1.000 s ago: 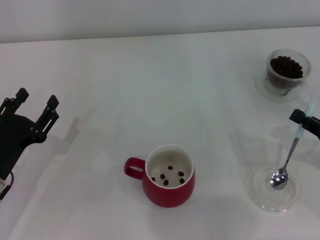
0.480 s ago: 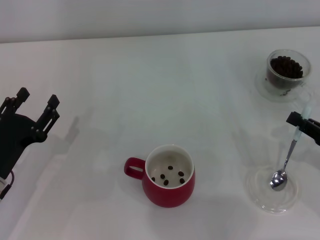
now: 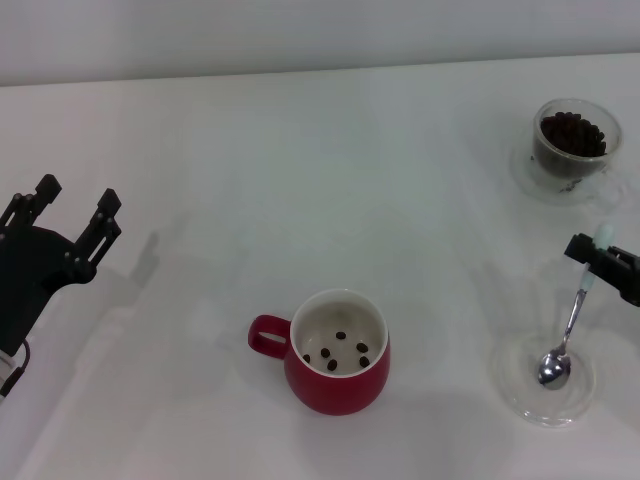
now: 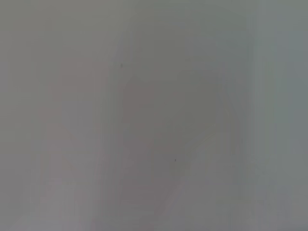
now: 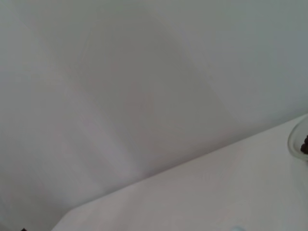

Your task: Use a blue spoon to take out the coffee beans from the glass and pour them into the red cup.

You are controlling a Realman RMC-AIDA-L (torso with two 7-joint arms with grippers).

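The red cup [image 3: 338,353] stands near the table's front middle, handle to the left, with several coffee beans [image 3: 343,350] on its cream inside. The glass [image 3: 573,141], full of dark beans, stands at the back right on a clear saucer. My right gripper [image 3: 598,262] at the right edge is shut on the blue spoon [image 3: 570,325] by its pale handle. The spoon hangs down, its empty metal bowl [image 3: 553,369] resting in the flat clear dish [image 3: 543,378]. My left gripper [image 3: 72,222] is open and empty at the far left.
The white table [image 3: 300,180] runs back to a pale wall. The right wrist view shows the table edge and a bit of the glass's rim [image 5: 298,142]. The left wrist view shows only a blank grey surface.
My right gripper has moved down a little with the spoon, and the spoon's bowl has settled lower in the clear dish. The left arm has not moved.
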